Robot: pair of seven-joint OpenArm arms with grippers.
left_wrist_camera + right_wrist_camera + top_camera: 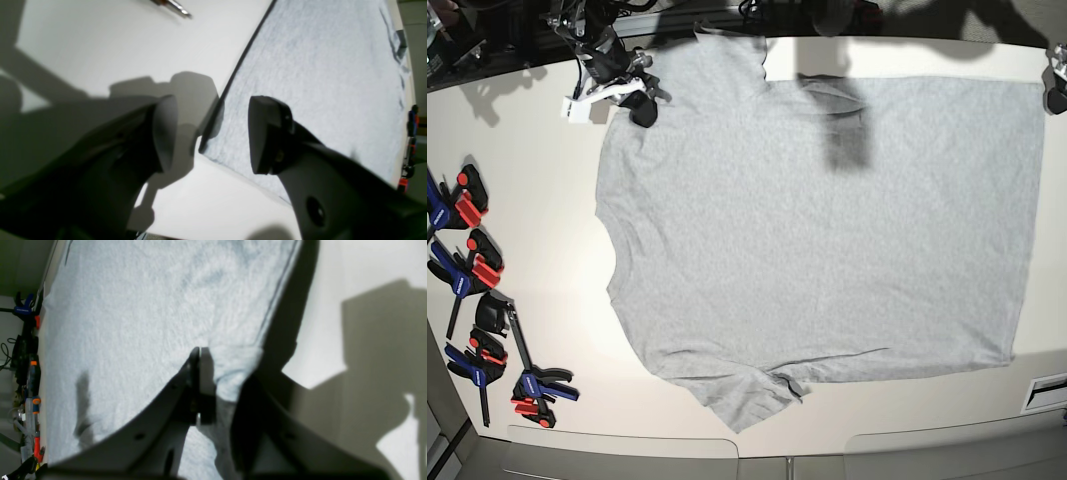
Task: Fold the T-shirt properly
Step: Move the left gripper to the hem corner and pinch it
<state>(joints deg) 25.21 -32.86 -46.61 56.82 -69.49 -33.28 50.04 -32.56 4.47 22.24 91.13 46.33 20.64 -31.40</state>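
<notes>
The base view looks straight down from high above on the whole white counter (547, 200), taking in the spread T-shirt (827, 230) and the clamps (472, 270) at nine o'clock. Each wrist view rides just behind its own jaws, close to the cloth and tilted along it. All three share the grey T-shirt (317, 83) (133, 323); both wrist views catch clamps at the frame edge.
</notes>
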